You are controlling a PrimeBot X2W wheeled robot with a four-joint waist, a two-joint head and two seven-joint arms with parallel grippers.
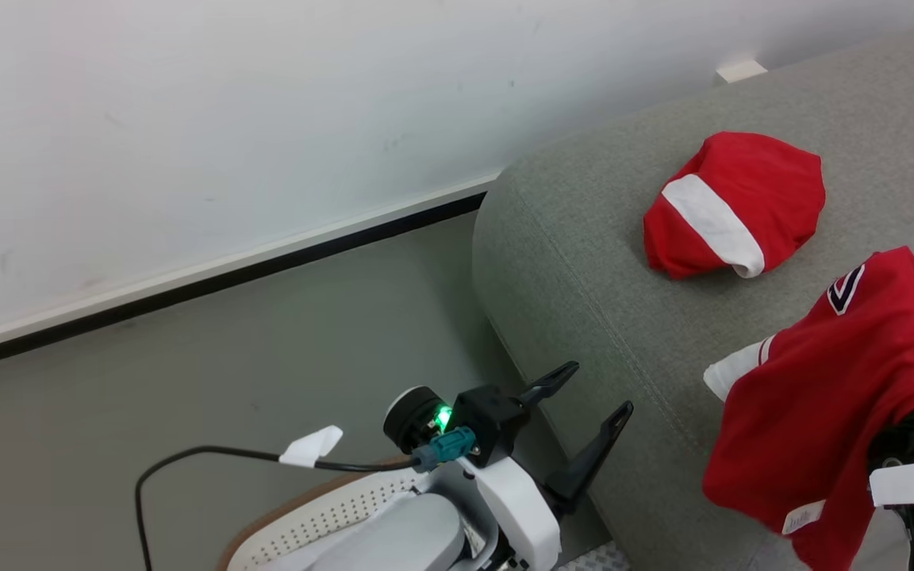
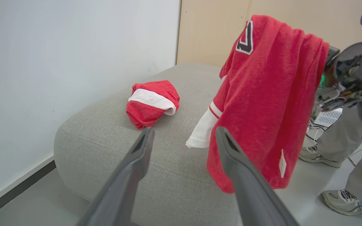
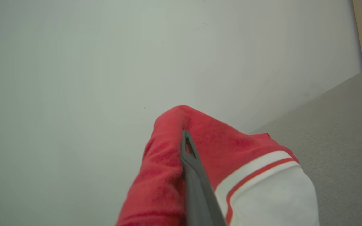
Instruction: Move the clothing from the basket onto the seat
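Nearest in, the basket (image 1: 306, 519) shows its perforated wall and brown rim at the bottom of the head view. The left gripper (image 1: 598, 387) hangs just above it, fingers spread wide and holding nothing, tips aimed at the near left corner of the seat (image 1: 584, 262).

Over on the near right, the right gripper (image 3: 185, 138) has its fingers pressed together on a gathered fold of the hanging garment (image 1: 822, 396). That piece is red with a white sleeve and a small white label. It drapes off the arm above the seat's near edge, and whether its hem brushes the cushion I can't tell.

This clothing looks light and limp. It should sag, swing and fold on itself, with nothing fragile about it. A thick bunched fold is the safe place to pinch; a single thin edge could slip out.

Farther back, the bundled garment (image 1: 735, 202) lies on the cushion, apart from the hanging one. There is bare grey fabric between the two and more to their left, so I reckon there's room to set this one down. Mind the rounded near edge, where loose cloth could slide to the floor (image 1: 266, 341). In the left wrist view a person's legs (image 2: 341, 141) stand to the right of the seat, near the right arm. The wall (image 1: 266, 119) closes off the far side.
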